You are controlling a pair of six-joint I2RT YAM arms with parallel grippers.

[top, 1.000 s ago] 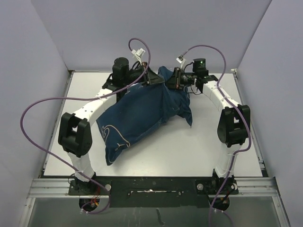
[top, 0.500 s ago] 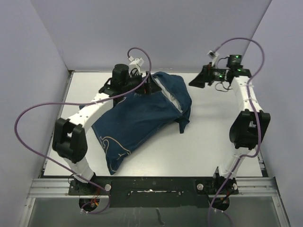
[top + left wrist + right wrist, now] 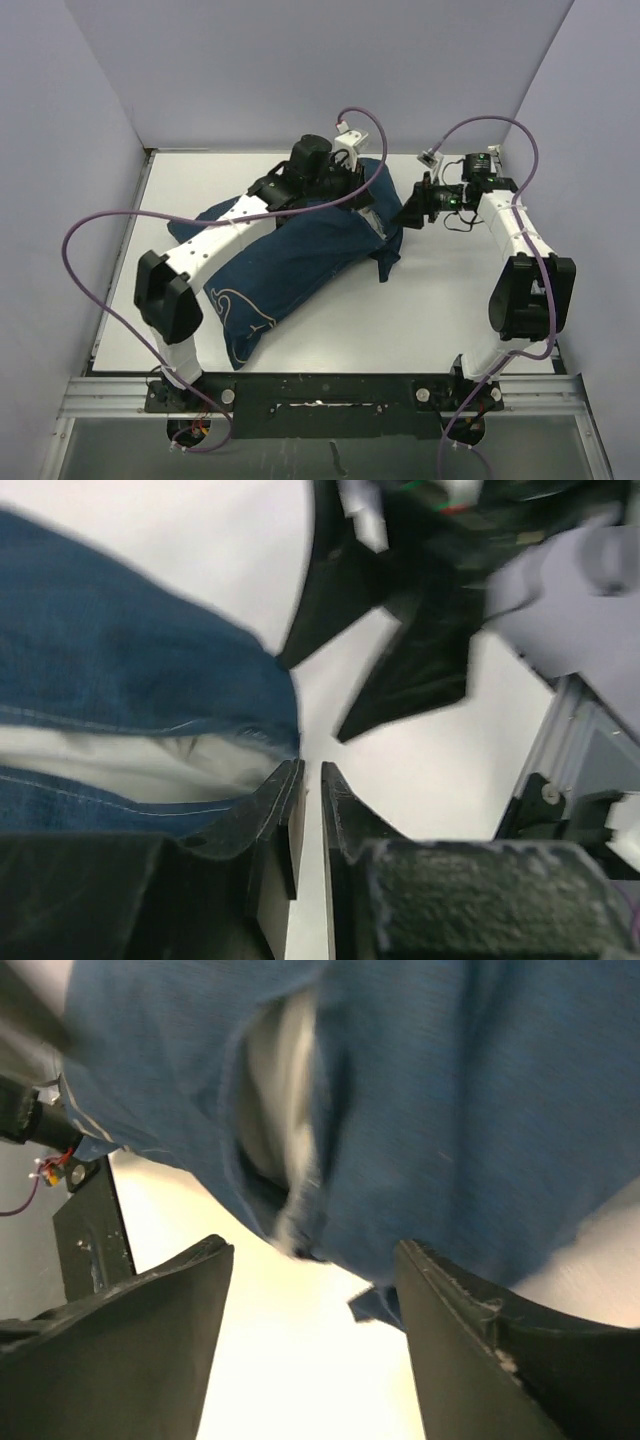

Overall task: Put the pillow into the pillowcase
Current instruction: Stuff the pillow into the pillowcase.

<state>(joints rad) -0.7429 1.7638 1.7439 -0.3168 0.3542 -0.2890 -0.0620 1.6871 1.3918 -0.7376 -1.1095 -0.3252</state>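
The navy pillowcase (image 3: pixel 290 265) lies slantwise across the table, its mouth at the right end. White pillow (image 3: pixel 120 770) shows inside that mouth, seen also as a pale strip of pillow (image 3: pixel 275 1100) between the blue folds of the pillowcase (image 3: pixel 450 1110). My left arm reaches over the sack. The left gripper (image 3: pixel 370 203) sits at the mouth's rim with its jaws almost together, a thin slit of bare table between them and nothing held; in the left wrist view this left gripper (image 3: pixel 308 770) is just right of the pillowcase (image 3: pixel 120 650) hem. My right gripper (image 3: pixel 406 215) faces the mouth, open and empty (image 3: pixel 315 1248).
The white table (image 3: pixel 450 300) is boxed in by grey walls at the left, back and right. Purple cables (image 3: pixel 95 230) loop above both arms. A metal rail (image 3: pixel 320 385) runs along the near edge. The two grippers are close together at the pillowcase mouth.
Both grippers let go of the pillowcase and it settled flatter. The right arm swung out to the back right, then came back toward the mouth. The left arm moved right and its jaws closed again.
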